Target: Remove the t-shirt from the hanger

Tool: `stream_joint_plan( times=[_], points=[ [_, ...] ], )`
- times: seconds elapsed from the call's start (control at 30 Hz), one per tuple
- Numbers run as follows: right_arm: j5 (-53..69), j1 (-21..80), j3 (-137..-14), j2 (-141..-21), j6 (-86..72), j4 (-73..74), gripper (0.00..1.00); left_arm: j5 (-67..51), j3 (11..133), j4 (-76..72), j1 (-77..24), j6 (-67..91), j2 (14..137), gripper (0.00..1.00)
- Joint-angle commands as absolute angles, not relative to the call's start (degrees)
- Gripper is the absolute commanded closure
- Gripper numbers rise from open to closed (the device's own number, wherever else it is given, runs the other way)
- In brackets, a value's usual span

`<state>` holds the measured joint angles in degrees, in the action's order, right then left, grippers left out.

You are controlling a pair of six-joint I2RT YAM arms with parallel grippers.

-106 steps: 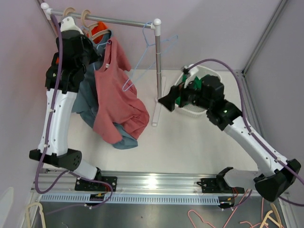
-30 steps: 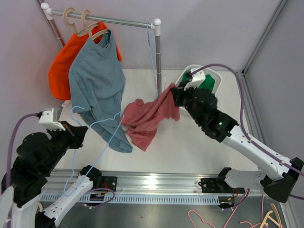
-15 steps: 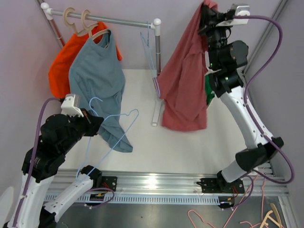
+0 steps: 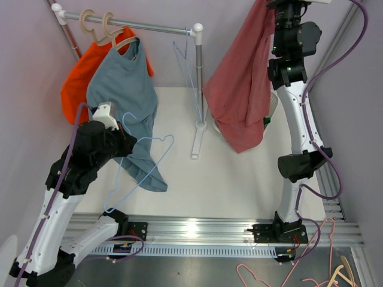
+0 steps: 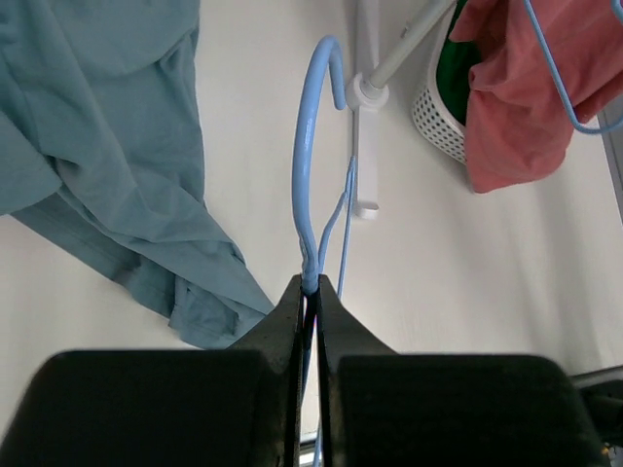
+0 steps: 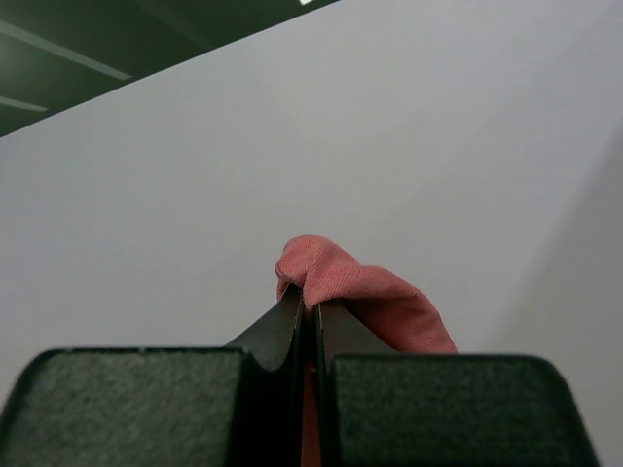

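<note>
At the far left of the desk (image 4: 239,179), an orange shirt (image 4: 73,89) and a grey-blue shirt (image 4: 122,95) hang from the rail (image 4: 152,26). The grey-blue one reaches down onto the desk surface. Just beside its lower edge, the left hand (image 5: 310,288) is closed tight on the wire of the blue hanger (image 5: 300,165), which carries no cloth. A strip of bare desk lies between this hanger and the rack's post. At the right, high up, the right hand (image 6: 307,309) pinches the red t-shirt (image 4: 242,89). It hangs free, its bottom edge beside the white basket (image 5: 433,122).
</note>
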<state>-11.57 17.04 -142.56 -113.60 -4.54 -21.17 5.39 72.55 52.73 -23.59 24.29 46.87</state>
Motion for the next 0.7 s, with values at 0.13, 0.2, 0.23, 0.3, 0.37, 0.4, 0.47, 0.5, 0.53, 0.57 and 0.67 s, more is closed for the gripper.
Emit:
stream_joint_plan(
  times=[0.13,0.2,0.23,0.3,0.37,0.4,0.47,0.5,0.53,0.57,0.67],
  points=[
    [-10.11,10.81,-145.73,-112.51,-12.74,-18.31,1.0,3.96,75.67,49.84,-18.99,22.24,47.37,0.99],
    [-10.19,10.81,-141.18,-110.32,-11.95,-16.09,1.0,3.61,75.85,48.96,-18.11,22.15,47.63,0.99],
    [-11.59,10.81,-134.28,-107.43,-12.3,-12.86,1.0,2.99,75.94,47.74,-17.24,22.06,47.9,0.99],
    [-13.61,10.81,-128.61,-105.04,-16.05,-5.5,1.0,1.94,76.2,45.98,-16.0,21.53,49.83,1.0],
    [-14.69,10.64,-120.88,-102.23,-21.16,8.06,1.0,-1.83,77.69,45.53,-12.75,21.71,53.94,1.0],
    [-12.68,10.63,-116.59,-101.17,-23.01,9.74,1.0,-2.72,79.26,45.61,-11.96,21.62,55.18,0.99],
    [-7.75,10.9,-105.01,-99.67,-25.39,14.31,1.0,-2.73,81.64,45.97,-10.64,21.45,57.99,0.99],
    [-6.26,10.9,-101.46,-99.67,-26.36,15.63,1.0,-2.03,83.04,45.97,-10.46,21.27,58.62,0.99],
    [-4.24,10.9,-98.38,-100.1,-27.41,18.6,1.0,-1.33,84.36,45.71,-10.37,21.18,59.06,0.99],
    [-4.22,10.9,-92.09,-100.98,-28.03,19.5,1.0,-0.62,84.98,45.62,-10.28,21.09,59.58,0.99],
    [-4.13,10.99,-76.45,-102.65,-30.31,15.48,1.0,-0.35,87.88,43.77,-10.28,21.18,61.78,0.99]
  ],
)
